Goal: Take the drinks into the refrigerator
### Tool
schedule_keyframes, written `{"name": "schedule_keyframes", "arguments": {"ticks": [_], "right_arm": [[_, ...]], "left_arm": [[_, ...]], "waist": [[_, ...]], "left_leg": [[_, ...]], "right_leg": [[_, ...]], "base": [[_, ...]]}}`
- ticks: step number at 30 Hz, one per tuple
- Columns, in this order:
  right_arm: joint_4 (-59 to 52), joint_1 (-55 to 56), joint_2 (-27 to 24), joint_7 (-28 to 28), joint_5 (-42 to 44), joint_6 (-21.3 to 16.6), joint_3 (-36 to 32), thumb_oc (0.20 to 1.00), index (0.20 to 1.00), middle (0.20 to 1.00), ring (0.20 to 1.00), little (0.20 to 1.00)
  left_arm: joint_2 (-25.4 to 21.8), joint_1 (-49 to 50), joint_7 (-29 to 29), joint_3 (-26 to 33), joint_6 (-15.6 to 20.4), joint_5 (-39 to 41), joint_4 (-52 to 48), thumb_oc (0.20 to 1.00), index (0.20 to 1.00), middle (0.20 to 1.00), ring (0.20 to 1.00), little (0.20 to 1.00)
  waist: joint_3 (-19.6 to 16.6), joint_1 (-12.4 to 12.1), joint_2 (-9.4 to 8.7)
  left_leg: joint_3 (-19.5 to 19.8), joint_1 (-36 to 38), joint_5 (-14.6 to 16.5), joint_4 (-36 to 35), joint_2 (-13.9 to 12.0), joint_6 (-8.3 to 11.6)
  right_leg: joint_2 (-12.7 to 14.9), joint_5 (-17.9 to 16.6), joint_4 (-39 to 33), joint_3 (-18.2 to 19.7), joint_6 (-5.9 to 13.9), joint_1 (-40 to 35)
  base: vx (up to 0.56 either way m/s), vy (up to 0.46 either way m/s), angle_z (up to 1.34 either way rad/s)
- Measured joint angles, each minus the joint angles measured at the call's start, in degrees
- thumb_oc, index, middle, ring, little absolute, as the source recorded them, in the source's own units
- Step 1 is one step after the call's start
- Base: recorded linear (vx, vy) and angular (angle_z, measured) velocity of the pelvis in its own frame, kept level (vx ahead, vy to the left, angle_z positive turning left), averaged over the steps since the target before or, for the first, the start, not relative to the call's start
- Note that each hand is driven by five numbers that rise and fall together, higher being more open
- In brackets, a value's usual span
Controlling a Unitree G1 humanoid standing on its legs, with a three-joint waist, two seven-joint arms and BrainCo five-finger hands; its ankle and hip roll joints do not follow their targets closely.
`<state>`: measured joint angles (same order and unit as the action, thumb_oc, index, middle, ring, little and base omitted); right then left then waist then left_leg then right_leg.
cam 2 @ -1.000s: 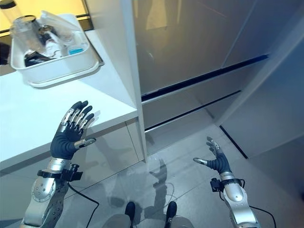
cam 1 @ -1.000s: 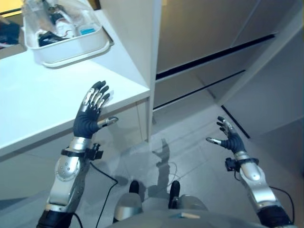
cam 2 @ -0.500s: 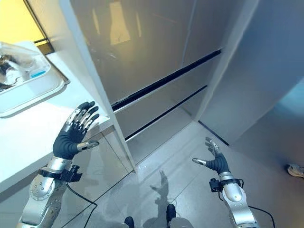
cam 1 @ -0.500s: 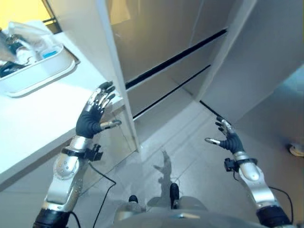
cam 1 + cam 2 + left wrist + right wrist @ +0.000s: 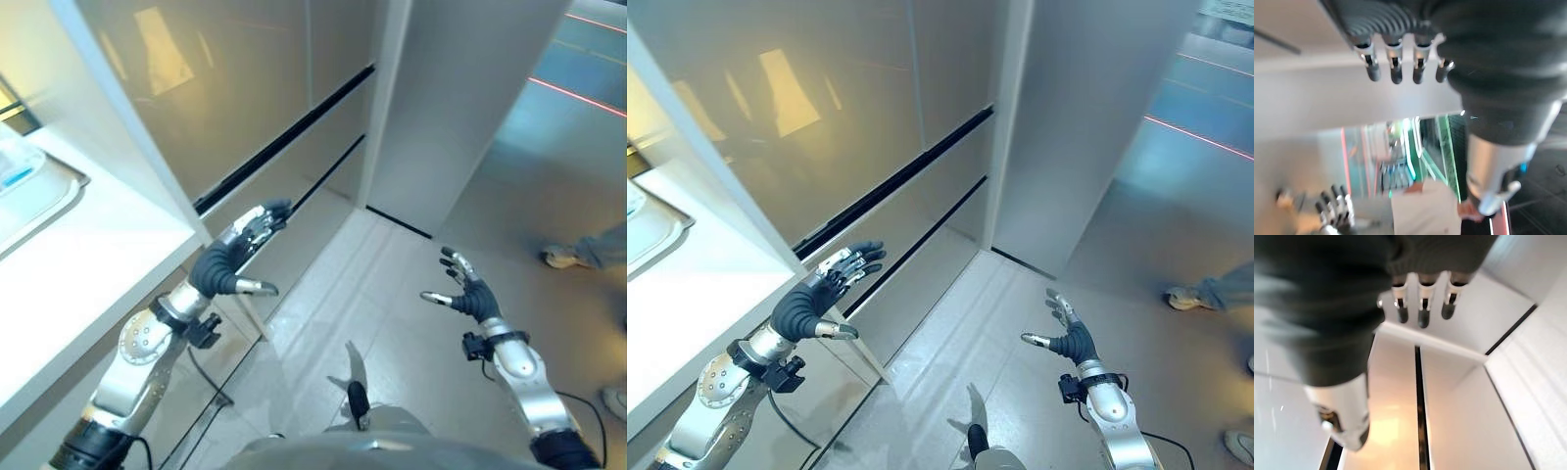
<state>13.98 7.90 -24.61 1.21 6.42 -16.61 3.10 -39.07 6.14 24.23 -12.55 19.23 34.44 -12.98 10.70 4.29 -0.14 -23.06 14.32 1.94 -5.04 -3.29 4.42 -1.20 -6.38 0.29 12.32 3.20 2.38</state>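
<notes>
The refrigerator (image 5: 245,88) is a tall glossy grey front with two dark gaps (image 5: 294,137) across it, and all its doors are closed. My left hand (image 5: 227,262) is raised in front of its lower part, fingers (image 5: 1395,62) straight and holding nothing. My right hand (image 5: 468,294) hovers over the floor to the right, fingers (image 5: 1422,309) spread and empty. The corner of a white tray (image 5: 39,201) sits on the white counter (image 5: 88,274) at the far left.
A white panel (image 5: 460,108) stands right of the refrigerator, at an angle to it. A person's shoe (image 5: 560,258) and trouser leg (image 5: 600,243) are on the grey tiled floor (image 5: 392,294) at the far right. The counter's end panel (image 5: 118,117) rises beside the refrigerator.
The camera has swung to the right: the tray and counter have slid to the left edge and the refrigerator now faces me. My left hand has left the counter and points at the refrigerator.
</notes>
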Motion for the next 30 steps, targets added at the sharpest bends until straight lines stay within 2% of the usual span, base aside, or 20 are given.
{"name": "schedule_keyframes", "arguments": {"ticks": [5,10,13,15,17,23,24,25,28,30], "right_arm": [[0.01,0.18,-0.01,0.90,0.00,0.00,0.08,1.000,1.000,1.000,1.000,1.000],[0.02,0.20,-0.02,0.92,0.00,0.01,0.09,1.000,1.000,1.000,1.000,1.000],[0.07,0.24,-0.04,0.92,0.02,0.01,0.09,1.000,1.000,1.000,1.000,1.000],[0.47,0.19,-0.04,0.94,0.03,-0.01,0.20,1.000,1.000,1.000,1.000,1.000],[1.97,0.16,-0.07,0.94,0.03,-0.04,0.65,1.000,1.000,1.000,1.000,1.000],[15.94,-0.60,0.71,2.22,-0.02,0.55,4.97,1.000,1.000,1.000,1.000,1.000],[22.75,-0.75,1.38,2.27,-0.08,1.18,6.45,1.000,1.000,1.000,1.000,1.000],[24.82,0.16,1.62,2.68,-0.21,2.13,7.09,1.000,1.000,1.000,1.000,1.000],[37.10,-0.19,4.45,2.86,-0.28,3.46,7.85,1.000,1.000,1.000,1.000,1.000],[44.79,-1.22,5.92,2.90,-0.33,4.88,9.03,1.000,1.000,1.000,1.000,1.000]], "left_arm": [[-0.36,-0.02,2.30,-2.36,-1.69,0.81,6.27,1.000,1.000,1.000,1.000,1.000],[0.68,-0.09,1.66,-3.82,-2.13,-0.46,16.04,1.000,1.000,1.000,1.000,1.000],[2.67,-0.04,-0.86,-3.93,-1.95,-5.41,23.67,1.000,1.000,1.000,1.000,1.000],[6.41,-0.40,-3.94,-3.76,-1.55,-10.32,33.22,1.000,1.000,1.000,1.000,1.000],[7.69,-0.35,-6.32,-4.21,-1.66,-15.43,38.69,1.000,1.000,1.000,1.000,1.000],[15.02,-0.36,-13.02,-0.74,-1.87,-27.49,56.95,1.000,1.000,1.000,1.000,1.000],[17.12,-1.44,-14.97,0.83,-2.59,-31.16,62.93,1.000,1.000,1.000,1.000,1.000],[17.53,-1.29,-16.06,0.89,-3.74,-32.68,64.05,1.000,1.000,1.000,1.000,1.000],[19.48,-1.09,-17.95,3.67,-4.77,-33.88,69.48,1.000,1.000,1.000,1.000,1.000],[21.17,-2.54,-18.94,6.21,-5.91,-33.72,75.30,1.000,1.000,1.000,1.000,1.000]], "waist": [[-0.19,1.37,0.05],[-0.25,1.56,0.12],[-0.29,1.40,0.14],[-0.37,1.18,0.14],[-0.49,1.19,-0.08],[-1.09,0.62,-0.49],[-1.37,0.36,-0.50],[-1.40,0.25,-0.50],[-1.49,-1.65,-0.28],[-1.60,-2.06,-0.38]], "left_leg": [[-2.35,0.34,0.47,-0.01,0.12,0.14],[-3.59,0.33,0.79,0.00,0.17,0.20],[-3.59,0.32,0.91,-0.01,0.23,0.13],[-3.57,0.30,0.96,0.00,0.31,0.06],[-3.54,0.25,0.96,0.01,0.31,0.06],[-2.56,0.03,1.13,0.01,0.09,-0.32],[-1.84,0.03,1.11,0.01,0.06,-0.35],[-1.78,0.01,1.12,0.00,0.20,-0.36],[-0.94,-0.10,1.15,0.00,0.04,-0.49],[-0.03,-0.01,1.04,0.00,0.10,-0.45]], "right_leg": [[-0.40,-0.32,-0.05,1.48,0.22,0.88],[-0.66,-0.84,-0.37,2.66,0.16,1.02],[-0.58,-0.85,-0.54,2.67,0.18,0.96],[-0.50,-0.85,-0.58,2.67,0.18,0.95],[-0.50,-0.85,-0.60,2.67,0.18,1.00],[0.25,-0.79,-1.08,1.75,0.18,0.67],[0.45,-0.78,-1.47,1.05,0.18,0.10],[0.47,-0.78,-1.61,0.99,0.18,0.03],[1.00,-0.74,-1.96,0.20,0.19,-0.42],[1.24,-0.63,-2.32,-0.65,0.19,-1.04]], "base": [[-0.01,0.013,-0.26],[-0.01,0.003,-0.14],[0.00,0.000,0.00],[0.00,0.000,0.00],[0.00,0.000,0.00],[-0.01,-0.010,0.09],[0.00,-0.007,0.19],[0.01,0.002,0.20],[0.00,-0.009,0.14],[0.01,-0.009,0.25]]}}
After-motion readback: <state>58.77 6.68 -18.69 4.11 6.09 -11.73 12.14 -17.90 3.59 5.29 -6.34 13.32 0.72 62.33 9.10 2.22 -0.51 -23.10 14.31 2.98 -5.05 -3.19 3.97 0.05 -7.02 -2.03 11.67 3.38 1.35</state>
